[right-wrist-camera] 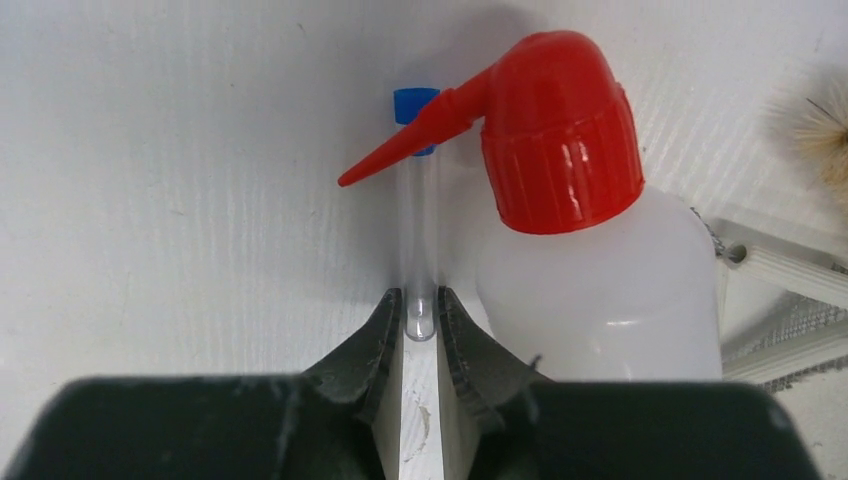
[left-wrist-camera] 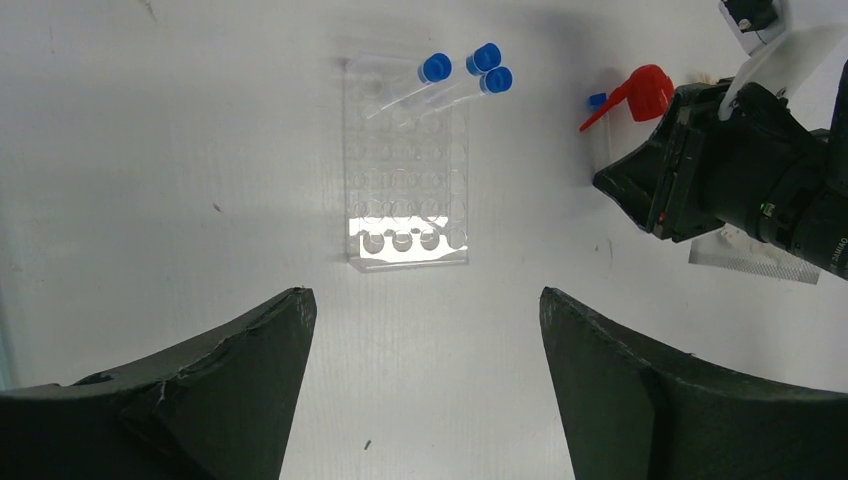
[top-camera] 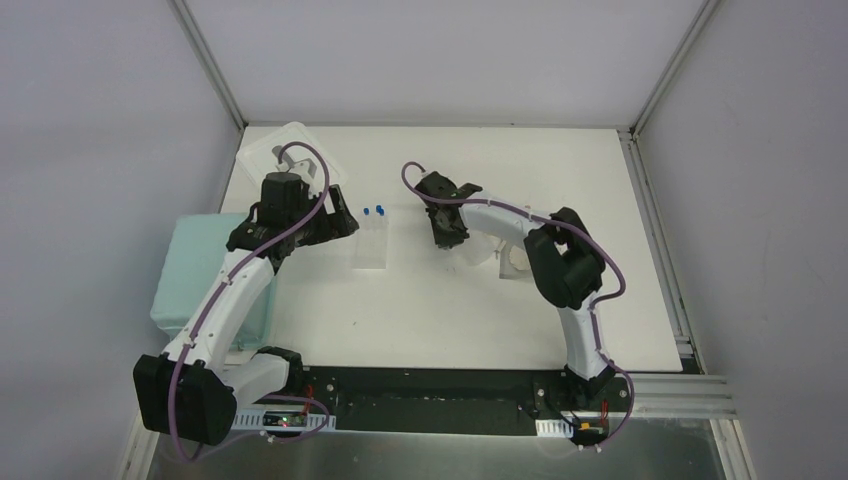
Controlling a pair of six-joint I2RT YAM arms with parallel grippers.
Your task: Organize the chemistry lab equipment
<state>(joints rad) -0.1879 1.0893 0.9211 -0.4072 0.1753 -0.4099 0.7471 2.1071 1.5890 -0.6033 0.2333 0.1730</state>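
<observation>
The clear tube rack stands on the white table, with three blue-capped tubes leaning in its far end; it also shows in the top view. My left gripper is open and empty, hovering high over the table, left of the rack. My right gripper is shut on the rounded end of a fourth blue-capped tube. That tube lies beside the white squeeze bottle with its red spout. In the top view the right gripper is right of the rack.
A pale teal bin sits at the table's left edge under my left arm. A clear plastic container is at the back left. Brush bristles and white pieces lie right of the bottle.
</observation>
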